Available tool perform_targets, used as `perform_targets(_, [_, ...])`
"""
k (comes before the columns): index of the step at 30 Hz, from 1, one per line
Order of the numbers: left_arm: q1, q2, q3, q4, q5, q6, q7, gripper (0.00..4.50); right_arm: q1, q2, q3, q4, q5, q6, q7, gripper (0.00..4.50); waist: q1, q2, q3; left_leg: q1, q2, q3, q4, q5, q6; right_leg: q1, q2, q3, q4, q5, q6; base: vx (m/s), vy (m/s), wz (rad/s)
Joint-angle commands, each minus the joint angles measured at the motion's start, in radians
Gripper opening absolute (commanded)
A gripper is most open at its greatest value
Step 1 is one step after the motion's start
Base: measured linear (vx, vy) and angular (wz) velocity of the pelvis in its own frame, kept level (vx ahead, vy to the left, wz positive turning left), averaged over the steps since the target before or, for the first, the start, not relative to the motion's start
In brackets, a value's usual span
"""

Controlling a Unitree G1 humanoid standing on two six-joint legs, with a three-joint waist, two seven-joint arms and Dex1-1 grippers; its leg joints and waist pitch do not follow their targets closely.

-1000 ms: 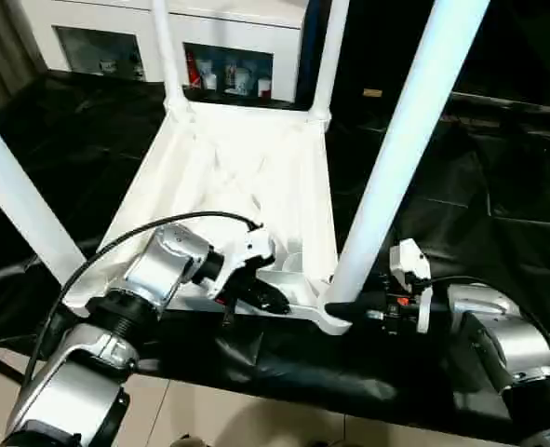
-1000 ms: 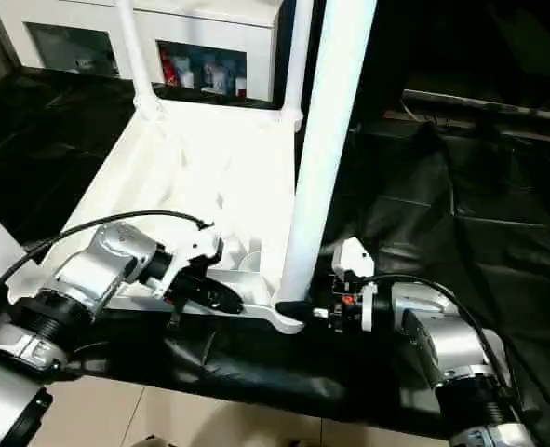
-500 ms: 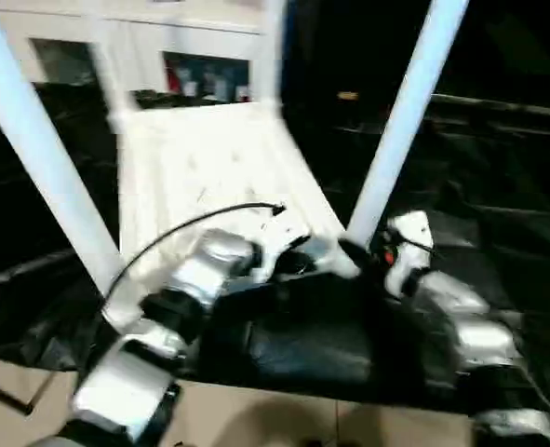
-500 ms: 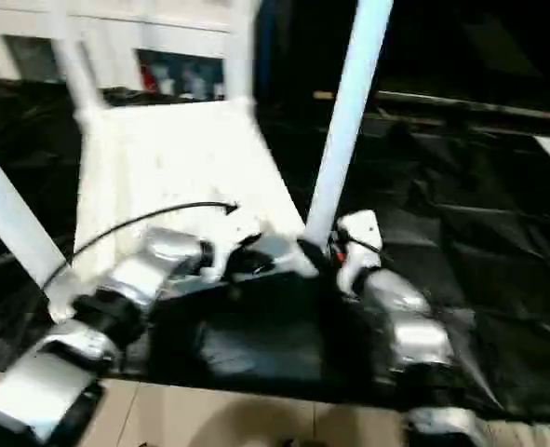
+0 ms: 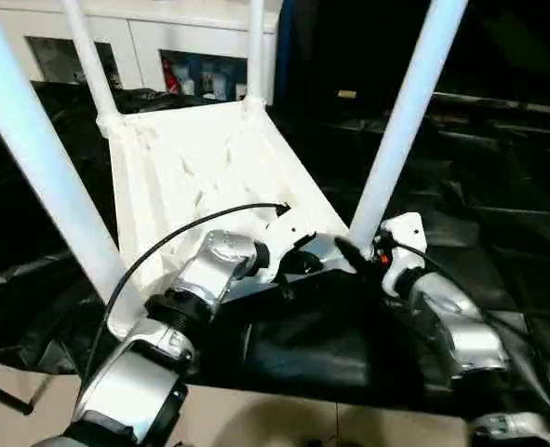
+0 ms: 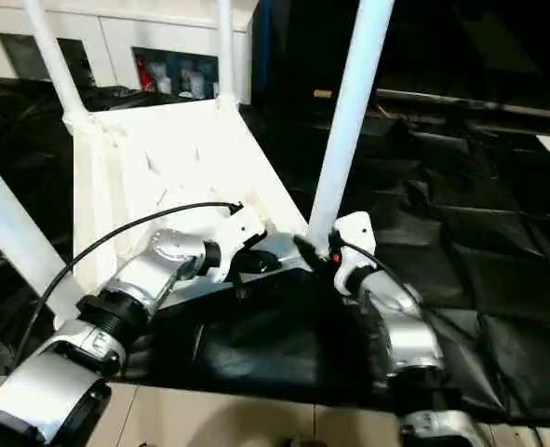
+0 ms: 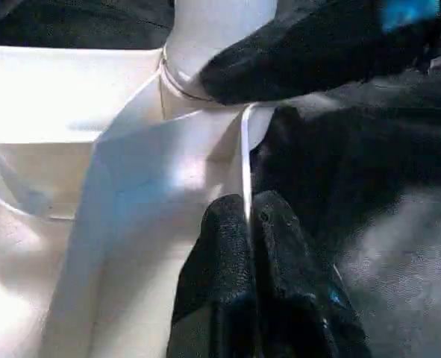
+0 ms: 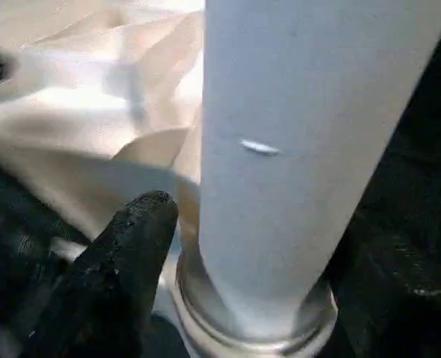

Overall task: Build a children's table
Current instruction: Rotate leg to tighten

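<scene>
The white plastic children's table top [image 5: 209, 158], ribbed underside up, sits in the middle of the head views on the black-draped work table [image 5: 498, 186], with four long white tapered tube legs standing up out of its corner sockets. Two are at the far corners near the top of the frame: the far-left leg [image 5: 88, 60] and the far-right leg [image 5: 255, 51]. The near-left leg [image 5: 37, 158] runs down the left side, and the near-right leg [image 5: 405, 116] cuts across the upper right.

The left gripper [image 7: 248, 216] is pinched shut on the thin near rim of the top; in its wrist view that edge runs right between the two black fingertips [image 7: 224, 246]. Its silver forearm comes up from the lower left, bent in toward the centre, with a black cable [image 5: 163, 247] looping over it.

The right gripper [image 5: 354, 251] is at the base of the near-right leg, right at the corner socket. One black finger [image 8: 123, 253] sits against the leg just above the collar. Can't tell whether it's actually clamped on the leg or standing open around it. That forearm rises from the lower right, angled in toward the leg.

A white cabinet [image 5: 163, 37] sits across the top left.
</scene>
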Motion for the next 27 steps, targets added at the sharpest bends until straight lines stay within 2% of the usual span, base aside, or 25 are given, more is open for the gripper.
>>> perform_targets(1, [0.01,0.018,-0.056,-0.023,0.0,-0.001,-0.104,0.0,0.02,-0.029,0.071,-0.061,0.052,0.014,0.205,3.12,0.009,-0.001,-0.056,-0.007,-0.018,0.02,-0.061,-0.27,0.086,0.051,-0.022,0.023,-0.066,-0.215,-0.215,0.0,0.0,0.0])
perform_targets(2, [0.01,0.018,-0.056,-0.023,0.0,-0.001,-0.104,0.0,0.02,-0.029,0.071,-0.061,0.052,0.014,0.205,3.12,0.011,0.0,-0.058,-0.007,-0.016,0.02,-0.058,-0.245,0.097,0.054,-0.022,0.024,-0.058,-0.17,-0.234,0.0,0.0,0.0])
perform_targets(3, [0.019,0.055,-0.072,-0.044,-0.007,-0.006,-0.187,0.0,0.041,-0.083,0.082,-0.107,0.095,0.044,0.324,3.12,0.017,-0.001,-0.059,-0.007,-0.016,0.02,-0.058,-0.214,0.106,0.059,-0.021,0.023,-0.054,-0.13,-0.248,0.0,0.0,0.0])
perform_targets(5, [0.021,0.06,-0.074,-0.047,-0.008,-0.006,-0.198,0.0,0.043,-0.09,0.083,-0.112,0.1,0.049,0.338,3.12,0.021,0.001,-0.06,-0.006,-0.015,0.022,-0.055,-0.196,0.12,0.056,-0.021,0.025,-0.049,-0.093,-0.262,0.0,0.0,0.0])
perform_targets(7, [0.028,0.083,-0.082,-0.063,-0.015,-0.011,-0.253,0.0,0.05,-0.118,0.091,-0.125,0.114,0.062,0.391,3.12,0.029,0.0,-0.059,-0.004,-0.013,0.022,-0.056,-0.179,0.119,0.059,-0.023,0.024,-0.044,-0.072,-0.279,0.0,0.0,0.0])
perform_targets(12, [0.043,0.118,-0.088,-0.1,-0.04,0.001,-0.344,0.0,0.057,-0.152,0.109,-0.128,0.117,0.071,0.454,3.12,0.03,0.004,-0.055,0.002,-0.012,0.024,-0.06,-0.233,0.091,0.054,-0.023,0.025,-0.051,-0.146,-0.271,0.0,0.0,0.0])
perform_targets(13, [0.059,0.146,-0.094,-0.144,-0.067,0.031,-0.416,0.0,0.059,-0.175,0.121,-0.133,0.124,0.087,0.509,3.12,0.032,0.0,-0.056,0.006,-0.01,0.023,-0.061,-0.244,0.083,0.055,-0.024,0.025,-0.05,-0.153,-0.272,0.0,0.0,0.0])
perform_targets(14, [0.068,0.16,-0.098,-0.169,-0.082,0.051,-0.45,0.0,0.059,-0.183,0.127,-0.136,0.127,0.094,0.533,3.12,0.032,-0.006,-0.055,0.003,-0.011,0.023,-0.061,-0.243,0.087,0.056,-0.024,0.026,-0.05,-0.156,-0.27,0.0,0.0,0.0])
perform_targets(15, [0.073,0.168,-0.101,-0.183,-0.09,0.062,-0.468,0.0,0.058,-0.187,0.13,-0.137,0.127,0.098,0.545,3.12,0.032,-0.001,-0.053,-0.002,-0.011,0.022,-0.063,-0.238,0.088,0.057,-0.024,0.025,-0.049,-0.167,-0.264,0.0,0.0,0.0])
perform_targets(19, [0.081,0.176,-0.101,-0.196,-0.089,0.067,-0.48,0.0,0.06,-0.192,0.13,-0.148,0.136,0.113,0.562,3.12,0.043,0.002,-0.055,0.007,-0.008,0.027,-0.059,-0.224,0.081,0.05,-0.022,0.027,-0.047,-0.137,-0.276,0.0,0.0,0.0])
perform_targets(21, [0.084,0.176,-0.098,-0.2,-0.086,0.069,-0.48,0.0,0.064,-0.193,0.128,-0.166,0.147,0.129,0.564,2.97,0.048,0.003,-0.054,0.006,-0.009,0.027,-0.06,-0.22,0.078,0.052,-0.022,0.027,-0.047,-0.142,-0.27,0.0,0.0,0.0])
perform_targets(22, [0.084,0.174,-0.095,-0.199,-0.084,0.067,-0.476,0.0,0.064,-0.193,0.128,-0.171,0.153,0.135,0.563,2.83,0.048,-0.003,-0.054,0.004,-0.01,0.027,-0.06,-0.22,0.076,0.054,-0.023,0.027,-0.047,-0.148,-0.262,0.0,0.0,0.0])
perform_targets(27, [0.085,0.173,-0.095,-0.204,-0.079,0.064,-0.435,0.0,0.065,-0.186,0.126,-0.178,0.166,0.157,0.563,2.45,0.048,-0.004,-0.056,0.002,-0.012,0.025,-0.059,-0.205,0.073,0.054,-0.024,0.028,-0.047,-0.159,-0.248,0.0,0.0,0.0])
